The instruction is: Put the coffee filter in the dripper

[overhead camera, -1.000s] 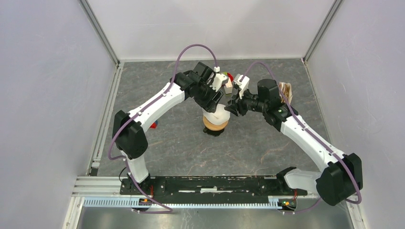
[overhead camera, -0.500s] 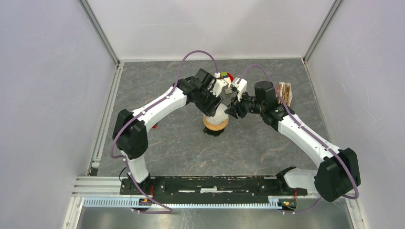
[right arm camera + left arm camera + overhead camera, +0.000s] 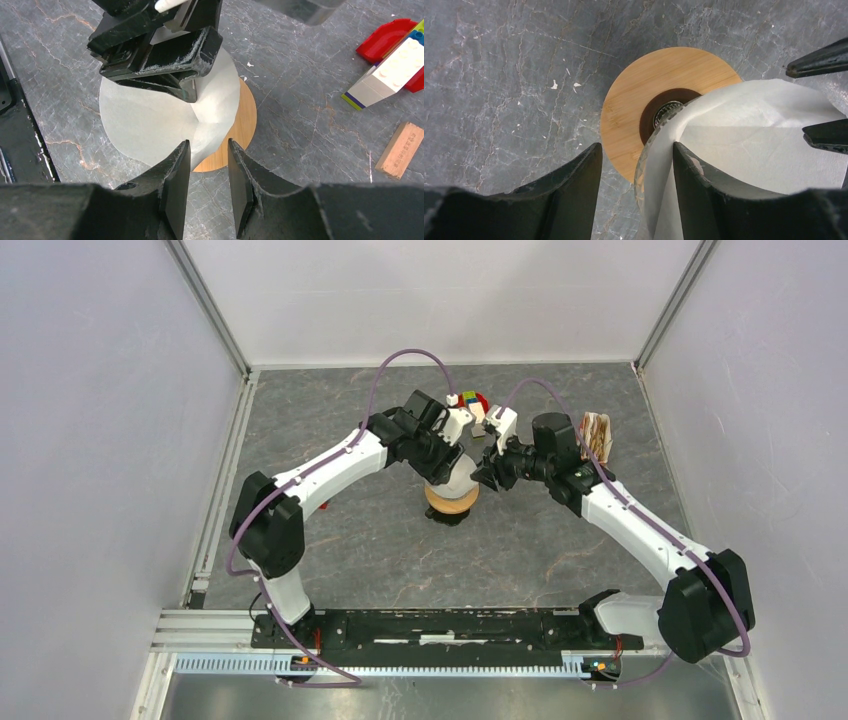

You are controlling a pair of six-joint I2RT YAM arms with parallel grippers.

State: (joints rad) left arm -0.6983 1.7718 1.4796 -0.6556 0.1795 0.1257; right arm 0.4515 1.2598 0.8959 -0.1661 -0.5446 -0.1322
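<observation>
The dripper (image 3: 450,503) stands mid-table, its tan wooden collar (image 3: 634,105) and clear glass rim showing in the left wrist view. The white coffee filter (image 3: 457,478) sits in its funnel, opened out (image 3: 754,140) (image 3: 145,120). My left gripper (image 3: 446,460) is open above it (image 3: 636,150), one finger inside the filter and one outside the glass rim. My right gripper (image 3: 484,476) is open (image 3: 208,142) at the filter's right edge, and its fingertips (image 3: 819,57) straddle that edge. The collar also shows under the filter in the right wrist view (image 3: 246,125).
Red and coloured toy blocks (image 3: 470,400) (image 3: 395,60) lie just behind the dripper. A small tan block (image 3: 400,156) lies near them. A brownish-white bundle (image 3: 598,432) sits at the back right. White walls enclose the table on three sides.
Both grippers have drawn in closer over the dripper. The left wrist has moved slightly down, uncovering the toy blocks behind it. The filter sits lower in the funnel.
</observation>
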